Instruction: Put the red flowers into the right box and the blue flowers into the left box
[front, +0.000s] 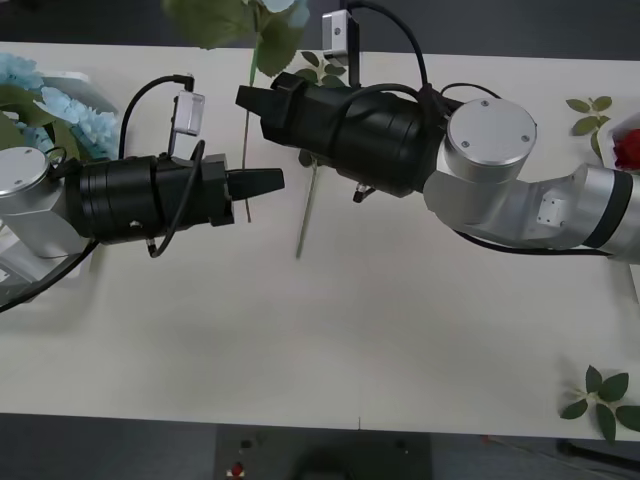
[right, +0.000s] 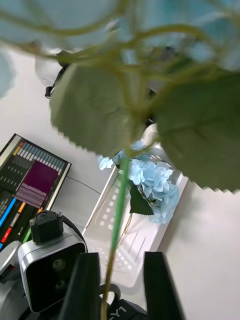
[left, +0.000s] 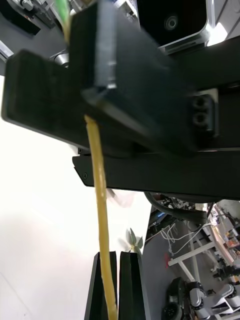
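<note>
A blue flower is held nearly level in the air, its thin stem running past both grippers. My left gripper is shut on the lower stem. My right gripper is higher on the stem, with its black fingers apart on either side. More blue flowers lie in the left box at the far left, as the right wrist view shows. A red flower rests in the right box at the right edge.
Another green stem lies on the table, its head hidden under the right arm. Loose leaf sprigs lie at the back right and the front right. A monitor stands beyond the left box.
</note>
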